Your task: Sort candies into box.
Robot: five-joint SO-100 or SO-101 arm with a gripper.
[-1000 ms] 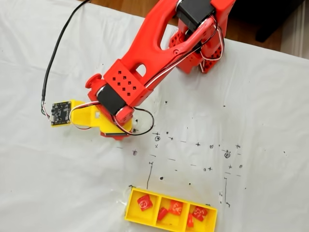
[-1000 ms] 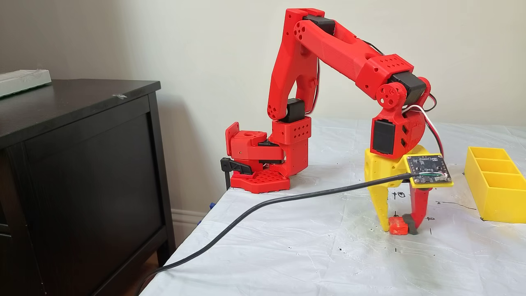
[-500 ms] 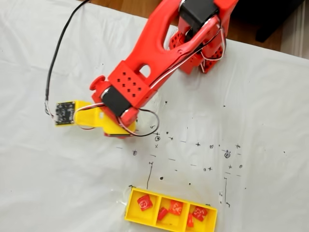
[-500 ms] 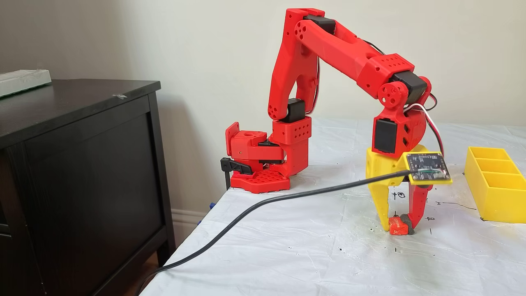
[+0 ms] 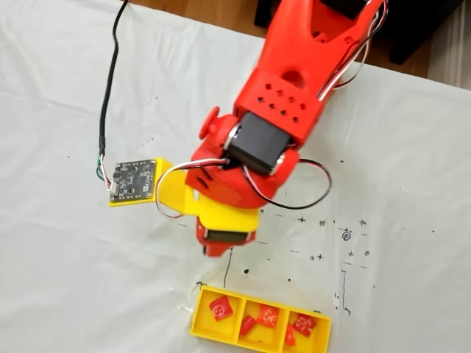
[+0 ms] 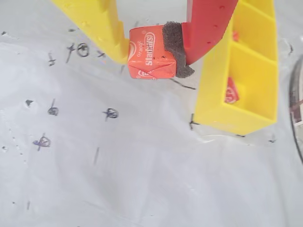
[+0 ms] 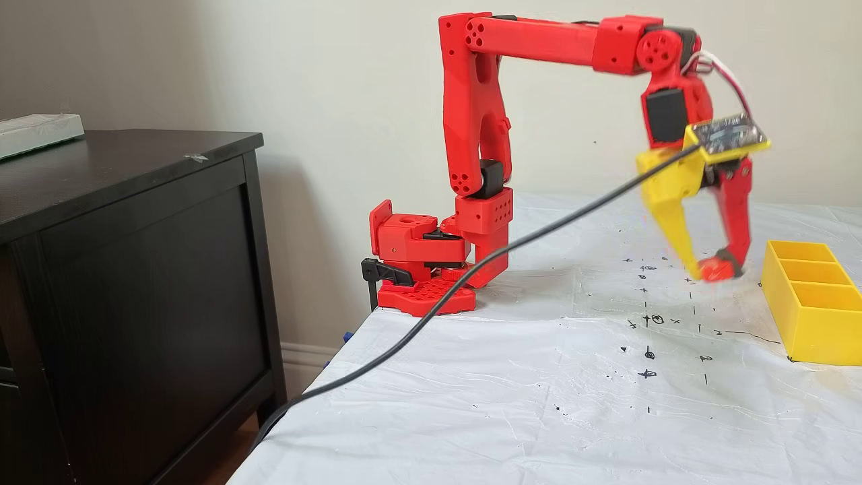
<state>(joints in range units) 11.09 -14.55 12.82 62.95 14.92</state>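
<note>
An orange-red candy (image 6: 147,59) with white print is pinched between the yellow finger (image 6: 102,23) and the red finger's grey foam pad (image 6: 174,42). My gripper (image 6: 149,51) is shut on it. In a fixed view the gripper (image 7: 712,271) hangs well above the table with the candy (image 7: 708,268), just left of the yellow box (image 7: 808,316). From above, the wrist sits over the sheet just beyond the box's left end (image 5: 197,312). Several candies lie in the box: one (image 5: 220,308) in the left compartment, two (image 5: 267,316) in the middle, two (image 5: 303,322) on the right.
A black cable (image 7: 471,296) runs from the circuit board (image 5: 132,180) on the gripper across the table and off its edge. The arm's base (image 7: 424,269) stands at the back. A dark cabinet (image 7: 135,269) stands left of the table. Pen marks dot the white sheet (image 6: 109,113).
The gripper, shut on the candy at table level, has lifted it off the sheet and swung toward the box. The arm's forearm now stands level and high.
</note>
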